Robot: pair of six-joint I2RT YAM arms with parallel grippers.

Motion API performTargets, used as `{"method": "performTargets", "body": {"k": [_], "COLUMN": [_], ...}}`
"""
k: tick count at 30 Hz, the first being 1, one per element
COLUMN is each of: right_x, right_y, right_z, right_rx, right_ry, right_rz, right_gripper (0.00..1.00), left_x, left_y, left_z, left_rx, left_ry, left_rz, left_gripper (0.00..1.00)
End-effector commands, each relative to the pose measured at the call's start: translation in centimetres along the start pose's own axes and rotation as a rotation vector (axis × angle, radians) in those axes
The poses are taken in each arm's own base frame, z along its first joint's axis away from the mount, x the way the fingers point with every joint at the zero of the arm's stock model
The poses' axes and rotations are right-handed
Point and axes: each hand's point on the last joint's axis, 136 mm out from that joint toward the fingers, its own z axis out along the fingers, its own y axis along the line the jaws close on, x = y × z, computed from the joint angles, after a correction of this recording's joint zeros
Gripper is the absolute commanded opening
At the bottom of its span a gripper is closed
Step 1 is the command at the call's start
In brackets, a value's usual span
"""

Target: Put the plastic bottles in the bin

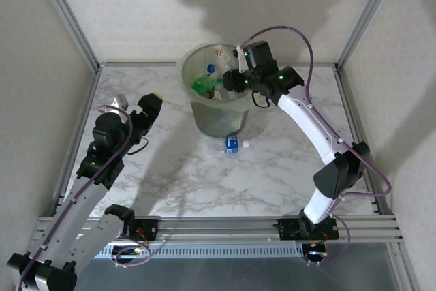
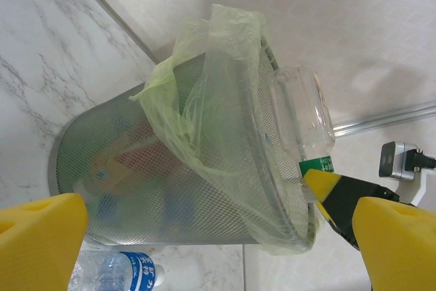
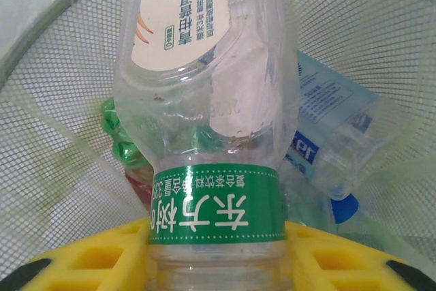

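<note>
While several bottles already lay in the bin, my right gripper held a clear green-label bottle over its opening, my left gripper stood wide and empty, and one blue-label bottle was left on the table by the bin's base

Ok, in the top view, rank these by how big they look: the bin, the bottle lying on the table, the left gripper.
1. bin, by far largest.
2. left gripper, partly because it sits nearer the camera.
3. bottle on the table.
</note>
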Motion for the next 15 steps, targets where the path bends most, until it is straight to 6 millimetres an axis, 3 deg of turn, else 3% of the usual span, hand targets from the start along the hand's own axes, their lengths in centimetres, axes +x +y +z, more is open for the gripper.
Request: {"method": "performTargets", "body": {"k": [1, 2, 5, 15], "right_x": [-0.6, -0.7, -1.4, -3.4], "right_y": [0.8, 0.4, -0.1, 0.3], "right_z": [-1.2, -1.3, -1.9, -6.2], "right_rx": [-0.005, 0.023, 0.056, 0.041], "right_ry": [-0.029, -0.034, -0.060, -0.161], "right_rz": [-0.006, -0.002, 0.005, 0.045], "right_gripper": [0.64, 0.75, 0.89, 0.89], "left_x": [-1.1, -1.1, -1.0, -1.1], "left_y": [-0.9, -1.0, -0.9, -0.5], "left_z": [-0.4, -0.4, -0.5, -0.7], "left_rx": [0.011, 0.013, 0.008, -0.010], "left_ry": [-0.033, -0.033, -0.031, -0.038], "left_rz": [0.017, 0.017, 0.023, 0.037], "left_gripper": [0.99, 0.99, 0.99, 1.00]}}
